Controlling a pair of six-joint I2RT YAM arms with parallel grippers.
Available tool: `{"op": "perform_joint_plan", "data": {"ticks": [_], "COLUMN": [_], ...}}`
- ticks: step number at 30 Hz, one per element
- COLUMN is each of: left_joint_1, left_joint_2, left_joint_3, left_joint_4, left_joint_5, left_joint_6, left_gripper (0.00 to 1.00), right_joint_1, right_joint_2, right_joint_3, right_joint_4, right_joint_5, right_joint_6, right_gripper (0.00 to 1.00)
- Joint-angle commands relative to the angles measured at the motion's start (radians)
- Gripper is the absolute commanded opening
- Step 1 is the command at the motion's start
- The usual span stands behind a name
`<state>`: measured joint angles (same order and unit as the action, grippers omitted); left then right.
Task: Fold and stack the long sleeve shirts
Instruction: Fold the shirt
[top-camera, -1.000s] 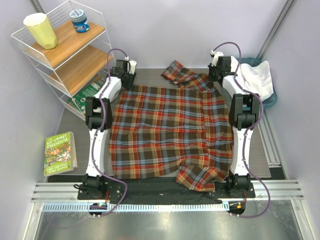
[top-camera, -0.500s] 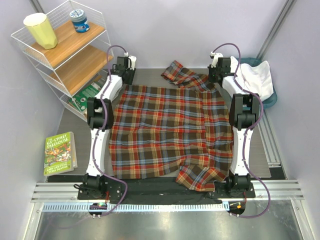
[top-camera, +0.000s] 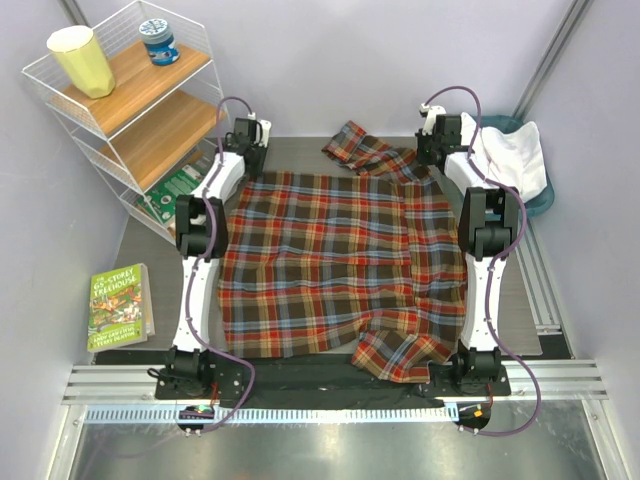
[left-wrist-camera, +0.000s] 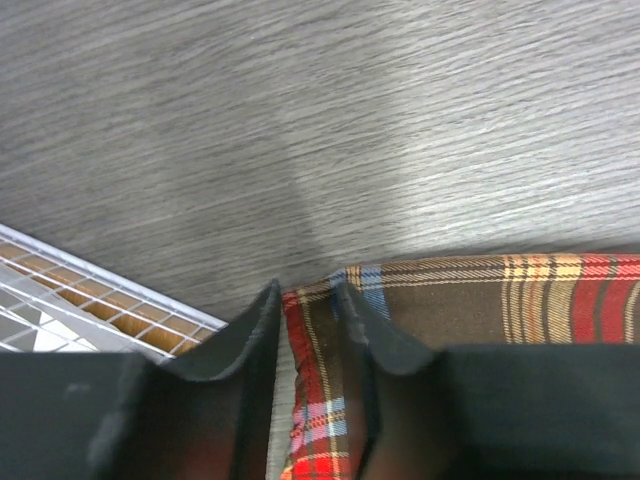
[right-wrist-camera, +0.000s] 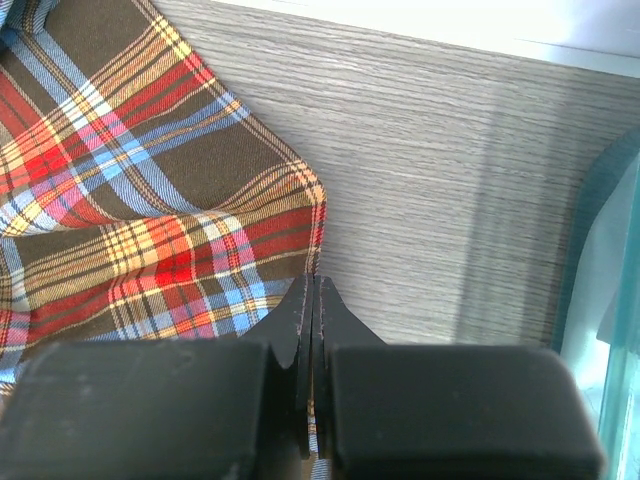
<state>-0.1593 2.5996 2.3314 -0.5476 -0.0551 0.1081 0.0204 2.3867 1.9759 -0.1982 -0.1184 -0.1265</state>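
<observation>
The plaid flannel shirt (top-camera: 340, 260) lies spread flat on the table, one sleeve bunched at the far edge and one folded at the near right. My left gripper (top-camera: 251, 158) is at the shirt's far left corner. In the left wrist view its jaws (left-wrist-camera: 308, 295) stand slightly apart with the plaid corner (left-wrist-camera: 480, 300) between them. My right gripper (top-camera: 432, 152) is at the far right corner, and its jaws (right-wrist-camera: 313, 285) are shut on the plaid edge (right-wrist-camera: 150, 200). The white shirt (top-camera: 512, 155) lies heaped in the teal basket (top-camera: 541, 200).
A wire shelf (top-camera: 130, 100) with a yellow cup (top-camera: 82, 60) and a blue jar (top-camera: 158, 42) stands at the far left; its wire edge shows in the left wrist view (left-wrist-camera: 90, 300). A green book (top-camera: 120, 305) lies left of the left arm. The basket rim (right-wrist-camera: 600, 250) is close to my right gripper.
My left gripper has shifted slightly at the far left corner, and that corner of the plaid shirt now lies a little further left. The right arm has not moved.
</observation>
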Motion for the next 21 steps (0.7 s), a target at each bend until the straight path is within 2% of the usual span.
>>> {"op": "perform_joint_plan", "data": {"ticks": [1, 2, 8, 15, 21], "left_joint_1": [0.032, 0.032, 0.033, 0.033, 0.033], "left_joint_2": [0.019, 0.017, -0.057, -0.264, -0.372], "left_joint_3": [0.032, 0.034, 0.003, -0.271, -0.374], "left_joint_4": [-0.049, -0.046, 0.001, 0.198, 0.224], "left_joint_5": [0.037, 0.040, 0.098, 0.156, 0.189], "left_joint_6": [-0.025, -0.025, -0.004, 0.071, 0.126], "left_gripper": [0.23, 0.16, 0.00, 0.00, 0.00], "right_joint_1": [0.003, 0.004, 0.001, -0.008, -0.040], "right_joint_2": [-0.054, -0.055, -0.089, -0.194, -0.274], "right_joint_3": [0.003, 0.003, 0.006, -0.055, -0.141], "right_joint_4": [0.048, 0.048, 0.046, 0.046, 0.042], "right_joint_5": [-0.009, -0.012, -0.021, -0.053, -0.070], "right_joint_6": [-0.009, -0.010, -0.018, -0.012, -0.024], "right_gripper": [0.01, 0.01, 0.01, 0.01, 0.01]}}
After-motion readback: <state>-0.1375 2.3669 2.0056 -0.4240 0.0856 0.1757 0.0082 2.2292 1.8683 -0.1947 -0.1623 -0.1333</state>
